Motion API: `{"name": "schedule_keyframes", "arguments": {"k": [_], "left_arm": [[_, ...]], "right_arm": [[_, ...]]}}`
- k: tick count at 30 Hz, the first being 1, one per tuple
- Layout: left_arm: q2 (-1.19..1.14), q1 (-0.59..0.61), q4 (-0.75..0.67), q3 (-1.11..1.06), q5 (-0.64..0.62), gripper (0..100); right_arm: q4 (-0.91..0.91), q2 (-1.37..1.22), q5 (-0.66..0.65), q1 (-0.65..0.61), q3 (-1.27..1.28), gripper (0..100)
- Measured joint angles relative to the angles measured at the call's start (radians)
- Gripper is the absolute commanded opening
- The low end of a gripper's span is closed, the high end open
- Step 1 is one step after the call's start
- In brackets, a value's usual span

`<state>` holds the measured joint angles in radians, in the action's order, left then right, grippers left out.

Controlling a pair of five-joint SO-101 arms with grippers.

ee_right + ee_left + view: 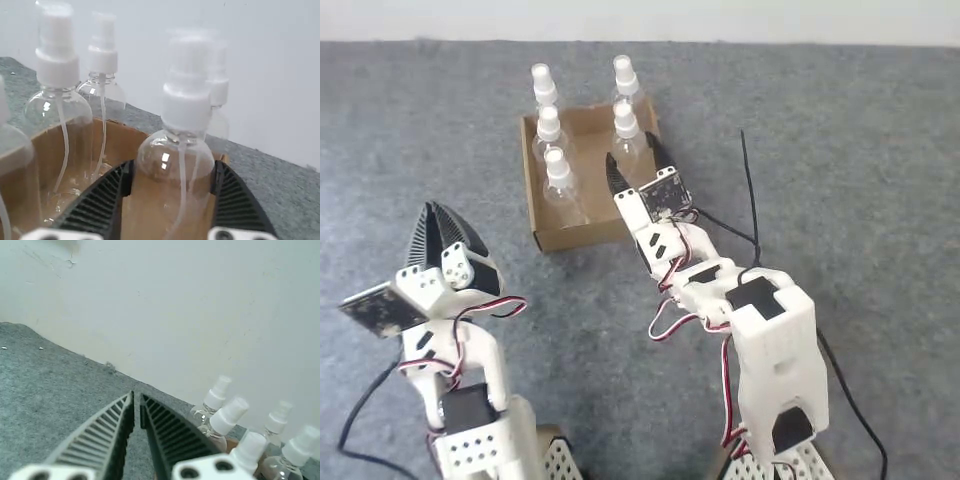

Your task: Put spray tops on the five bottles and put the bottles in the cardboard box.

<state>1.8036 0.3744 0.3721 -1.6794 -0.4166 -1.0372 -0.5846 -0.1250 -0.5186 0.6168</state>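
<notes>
The cardboard box (576, 238) lies on the grey carpet. Two clear bottles with white spray tops (551, 133) (559, 175) stand along its left side. A third capped bottle (626, 128) (175, 145) stands at the box's right side, and my right gripper (635, 160) (172, 172) is open around its body, one jaw on each side. Two more capped bottles (544, 84) (625, 76) stand inside the box at the back. My left gripper (441, 226) (137, 405) is raised near the left front, shut and holding nothing, well apart from the box.
Grey carpet (850, 150) stretches to both sides of the box, with a white wall (175, 300) behind it. A black cable (750, 190) runs along the right arm. Both arm bases stand at the front edge.
</notes>
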Motion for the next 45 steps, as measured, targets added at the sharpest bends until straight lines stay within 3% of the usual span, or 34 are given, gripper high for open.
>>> {"name": "schedule_keyframes", "arguments": {"k": [14,19,45], "left_arm": [[0.0,0.0,0.0,0.0,0.0,1],[0.0,0.0,0.0,0.0,0.0,1],[0.0,0.0,-0.015,0.0,0.0,1]], "right_arm": [[0.0,0.0,-0.005,-0.003,0.008,18.3],[-0.002,0.0,-0.049,-0.018,0.02,27.0],[-0.002,0.06,-0.068,-0.034,0.149,27.2]]}}
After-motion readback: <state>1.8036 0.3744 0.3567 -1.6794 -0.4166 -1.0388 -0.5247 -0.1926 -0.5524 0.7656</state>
